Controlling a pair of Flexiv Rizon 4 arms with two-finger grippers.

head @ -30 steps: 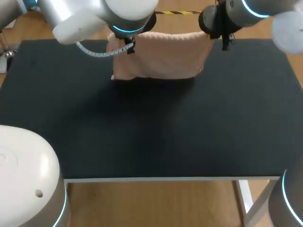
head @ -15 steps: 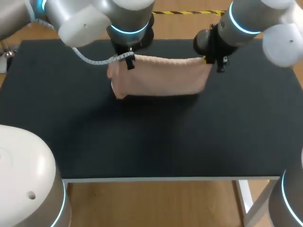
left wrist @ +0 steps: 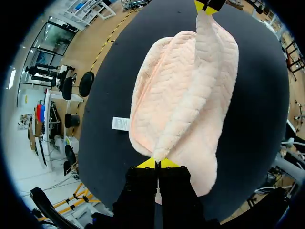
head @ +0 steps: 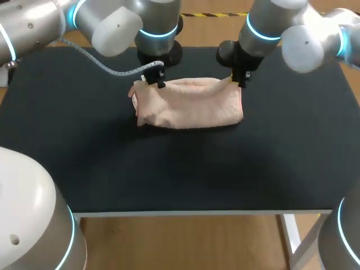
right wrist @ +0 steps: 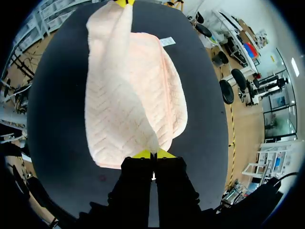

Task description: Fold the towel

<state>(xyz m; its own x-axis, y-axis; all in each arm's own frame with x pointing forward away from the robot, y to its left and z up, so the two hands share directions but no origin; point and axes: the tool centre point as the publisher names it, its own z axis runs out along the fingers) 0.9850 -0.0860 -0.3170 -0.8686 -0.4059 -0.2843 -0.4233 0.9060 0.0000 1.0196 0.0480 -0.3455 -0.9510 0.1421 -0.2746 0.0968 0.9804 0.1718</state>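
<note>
The one pink towel (head: 191,104) has sunk onto the table (head: 169,169), stretched between the left gripper (left wrist: 157,164) and the right gripper (right wrist: 152,154), each pinching one corner.

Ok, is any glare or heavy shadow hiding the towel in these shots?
Head view: towel evenly lit, no glare, just a faint shadow on the black table along its near edge. Left wrist view: the raised fold ahead of the left gripper lightly shades one side; weave readable. Right wrist view: same soft shading ahead of the right gripper, nothing washed out.
</note>
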